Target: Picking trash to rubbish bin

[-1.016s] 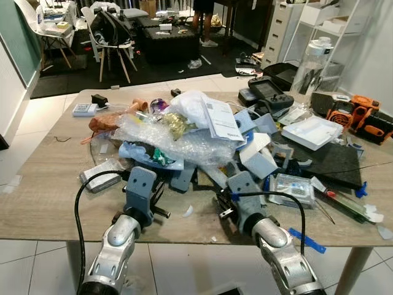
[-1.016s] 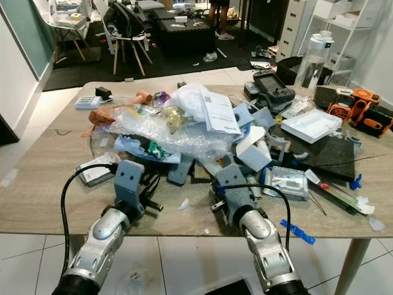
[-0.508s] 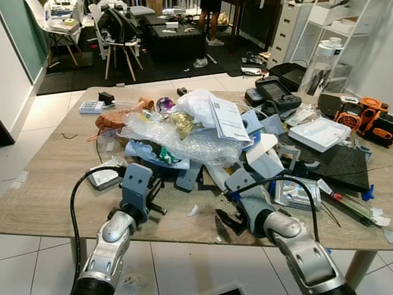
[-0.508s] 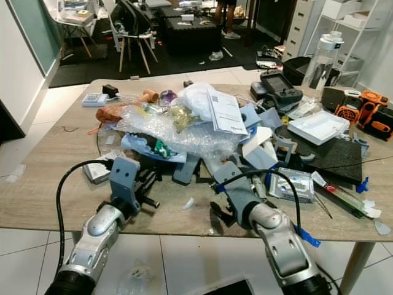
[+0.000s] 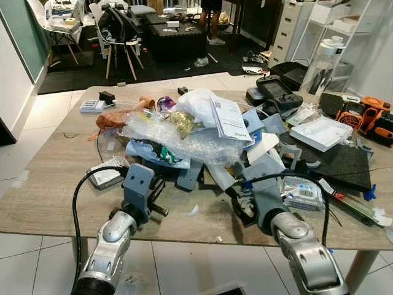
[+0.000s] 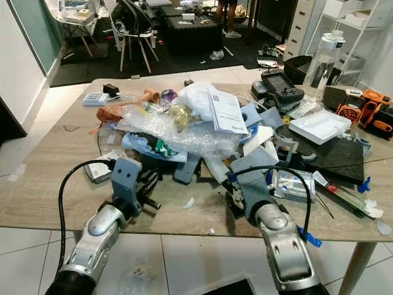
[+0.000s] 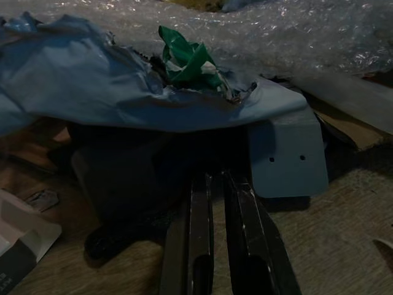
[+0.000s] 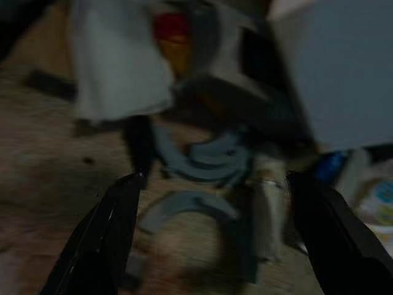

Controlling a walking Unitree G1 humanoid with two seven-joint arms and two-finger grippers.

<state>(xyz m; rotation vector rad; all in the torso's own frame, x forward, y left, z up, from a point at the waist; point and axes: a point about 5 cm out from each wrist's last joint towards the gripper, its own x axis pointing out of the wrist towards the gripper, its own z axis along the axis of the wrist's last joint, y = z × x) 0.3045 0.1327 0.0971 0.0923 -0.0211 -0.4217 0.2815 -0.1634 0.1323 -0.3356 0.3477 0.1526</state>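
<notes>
Right gripper (image 8: 209,203), two long black fingers spread wide and holding nothing, is poised over small curved grey plastic pieces (image 8: 199,166) lying on the pale wood-grain table (image 5: 49,184) at the near edge of the rubbish heap. Left gripper (image 7: 218,215), fingers nearly together with only a thin gap and nothing between them, points at a dark boxy object (image 7: 132,175) under a crumpled blue plastic sheet (image 7: 92,92).

The step in hand appears to be choosing and gripping one piece of trash. It would go best if the right gripper settles on a single rigid fragment, lowers until both fingers flank it, and closes across its narrow width; the curved pieces lie flat and could slide on the smooth tabletop. The right wrist view is blurred, so what exactly they are I cannot tell.

Materials, largest first:
- Table: flat, smooth laminate.
- Clear bubble wrap sheet (image 5: 178,138): soft, springy, draped over the heap; it would drag its neighbours if pulled.
- Blue plastic sheet: thin, creased, limp.
- White printed paper sheet (image 5: 228,120): light, slightly bent, resting on top.
- Flat blue-grey plate with two small holes (image 7: 287,157): stiff, rounded corners.
- Crumpled green wrapper (image 7: 190,61): glossy, small, poking out of the blue plastic sheet.

I can see no rubbish bin.
</notes>
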